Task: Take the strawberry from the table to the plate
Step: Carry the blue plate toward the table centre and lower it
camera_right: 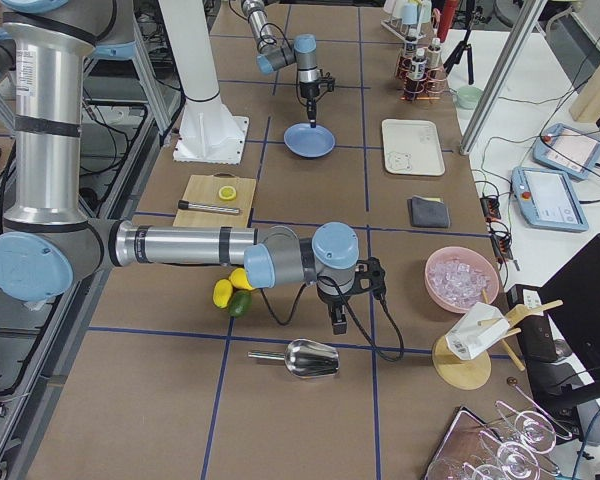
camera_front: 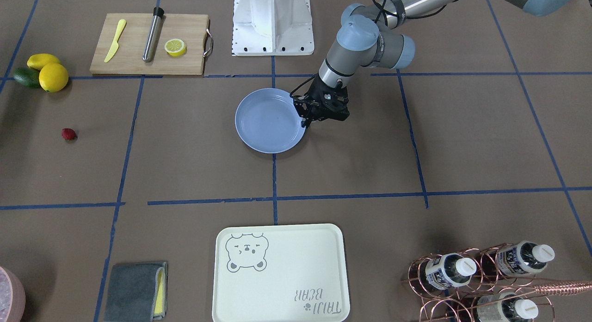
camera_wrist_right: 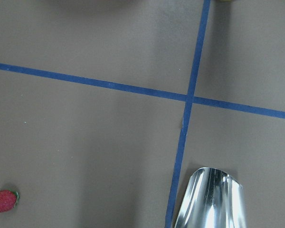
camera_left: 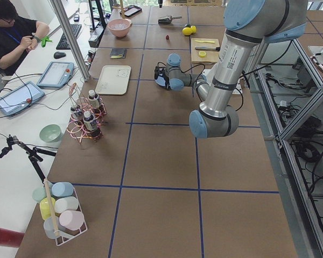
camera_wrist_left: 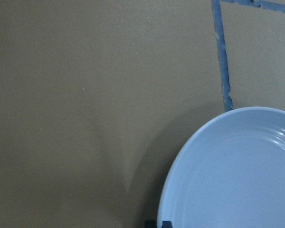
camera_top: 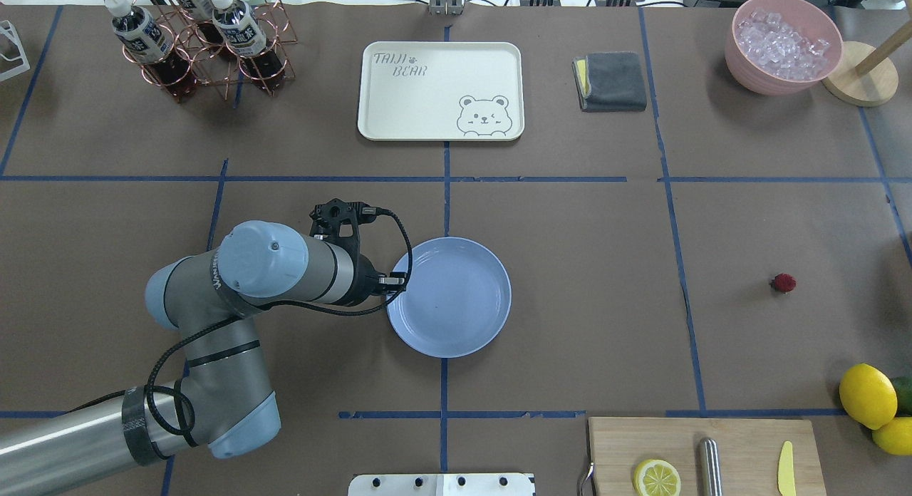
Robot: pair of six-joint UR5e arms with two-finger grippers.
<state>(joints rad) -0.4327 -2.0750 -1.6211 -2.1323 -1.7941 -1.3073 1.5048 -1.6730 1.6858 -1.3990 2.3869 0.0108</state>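
The strawberry [camera_front: 69, 134] [camera_top: 783, 283] lies alone on the brown table [camera_front: 370, 164], far from the light-blue plate [camera_front: 266, 127] [camera_top: 456, 318] at the table's middle. My left gripper [camera_front: 305, 124] [camera_top: 397, 279] points down at the plate's rim on the robot's left side. In the left wrist view its two fingertips [camera_wrist_left: 150, 223] sit close together astride the rim of the plate [camera_wrist_left: 237, 180], shut on it. My right gripper [camera_right: 338, 320] hangs low over the table at the robot's far right end; whether it is open or shut I cannot tell. Its wrist view shows the strawberry [camera_wrist_right: 3, 200] at the lower left.
A metal scoop [camera_wrist_right: 211, 197] [camera_right: 310, 358] lies near the right gripper. Lemons and an avocado [camera_front: 44, 72] sit beyond the strawberry, beside a cutting board [camera_front: 148, 43] with a half lemon. A bear-print tray [camera_front: 280, 273], a grey cloth [camera_front: 134, 292] and a bottle rack [camera_front: 481, 275] line the operators' side.
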